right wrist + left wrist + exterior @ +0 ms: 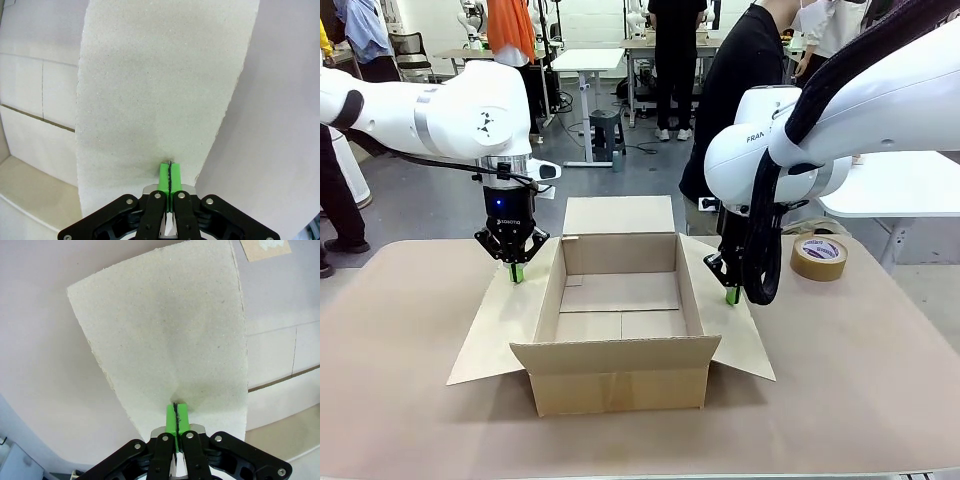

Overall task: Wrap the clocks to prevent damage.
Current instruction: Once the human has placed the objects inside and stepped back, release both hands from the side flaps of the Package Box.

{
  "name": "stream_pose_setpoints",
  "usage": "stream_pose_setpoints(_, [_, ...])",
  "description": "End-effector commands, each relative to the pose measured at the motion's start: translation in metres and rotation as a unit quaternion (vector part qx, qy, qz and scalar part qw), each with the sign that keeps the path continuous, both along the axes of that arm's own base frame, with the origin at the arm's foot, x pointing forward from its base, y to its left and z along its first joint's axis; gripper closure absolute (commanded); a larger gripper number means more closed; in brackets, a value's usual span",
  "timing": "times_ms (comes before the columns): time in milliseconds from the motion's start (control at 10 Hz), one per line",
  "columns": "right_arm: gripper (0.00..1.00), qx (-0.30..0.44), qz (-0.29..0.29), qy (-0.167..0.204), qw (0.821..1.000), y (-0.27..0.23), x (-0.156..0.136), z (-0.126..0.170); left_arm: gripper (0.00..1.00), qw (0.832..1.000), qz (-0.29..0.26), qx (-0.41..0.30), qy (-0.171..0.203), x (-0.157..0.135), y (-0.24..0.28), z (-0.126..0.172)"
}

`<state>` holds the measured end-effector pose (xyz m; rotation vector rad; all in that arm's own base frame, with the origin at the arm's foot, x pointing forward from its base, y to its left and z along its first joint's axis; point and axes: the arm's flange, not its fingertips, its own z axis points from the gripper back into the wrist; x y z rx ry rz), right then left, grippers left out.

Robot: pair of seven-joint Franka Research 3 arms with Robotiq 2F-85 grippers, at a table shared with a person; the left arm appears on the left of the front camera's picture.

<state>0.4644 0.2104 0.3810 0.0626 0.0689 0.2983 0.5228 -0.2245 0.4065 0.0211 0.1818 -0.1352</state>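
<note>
below my left pincer (517, 272), right pincer (731, 296), both pressed together: two flaps (495, 330), one box (620, 385); one tape roll (818, 258) beyond.

We've got both arms bent down w/ wrists vertical, left gripper (517, 272) at left & right gripper (731, 296) at right, pads pressed together.

Print on tape roll (818, 270), three o'clock from the box (617, 375), too small to read, near box floor hidden

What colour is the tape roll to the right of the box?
The tape roll is tan-brown; the front view shows it best.
</note>
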Motion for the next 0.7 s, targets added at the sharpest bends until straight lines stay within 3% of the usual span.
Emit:
stream_pose_setpoints(0, [0.99,0.0,-0.001,0.005,1.0,-0.0002,-0.0009,-0.0021,1.0,1.0,-0.001,0.002,0.002,0.0001,0.0008,-0.0008])
stream_pose_setpoints(600, [0.99,0.0,-0.001,0.005,1.0,-0.0002,-0.0009,-0.0021,1.0,1.0,-0.001,0.002,0.002,0.0001,0.0008,-0.0008])
